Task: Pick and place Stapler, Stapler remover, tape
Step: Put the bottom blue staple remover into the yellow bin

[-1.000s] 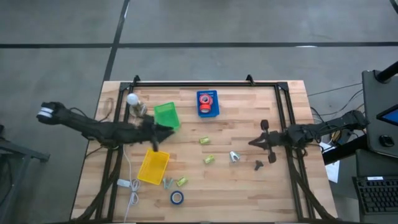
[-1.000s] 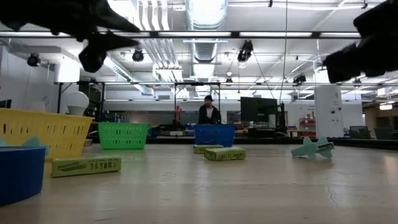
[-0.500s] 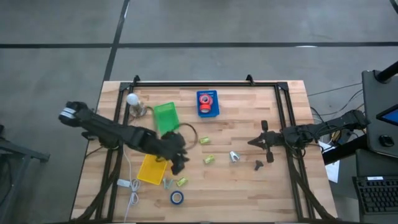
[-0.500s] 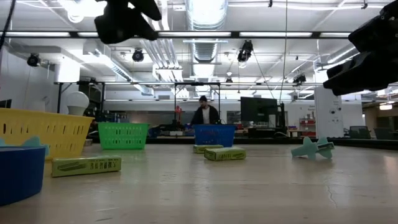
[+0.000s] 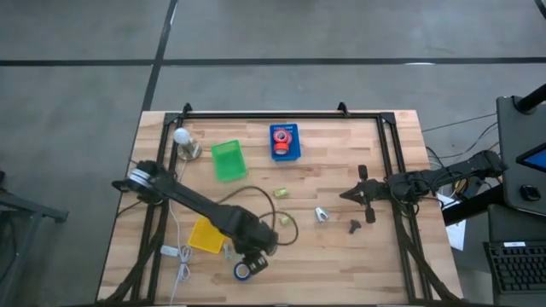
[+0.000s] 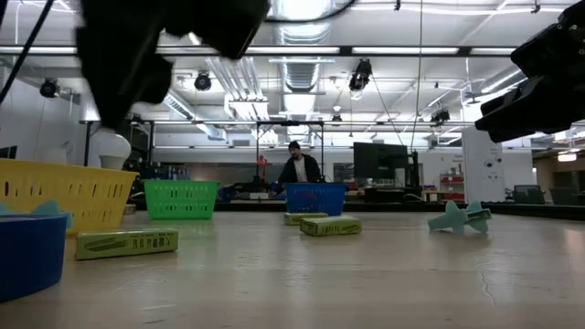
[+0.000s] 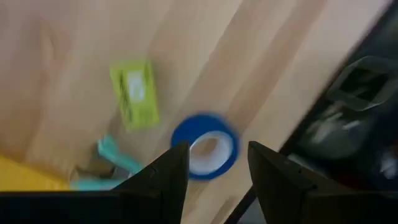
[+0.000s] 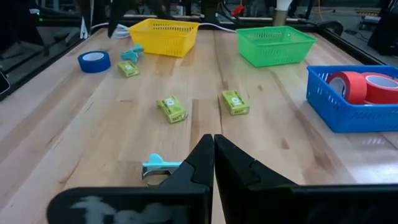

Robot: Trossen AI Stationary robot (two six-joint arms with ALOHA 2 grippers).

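Left gripper (image 7: 211, 165), fingers spread, poised above the blue ring-shaped tape roll (image 7: 205, 145) near the wooden table's (image 5: 341, 256) front edge. Centre the fingers astride its rim before descending and closing.

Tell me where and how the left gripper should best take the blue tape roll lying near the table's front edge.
The blue tape roll lies flat, core hole up, so probably across the ring wall: one finger in the hole, one outside, coming straight down. The open left gripper already hangs above it. The outer side away from the green box and teal remover looks freest.
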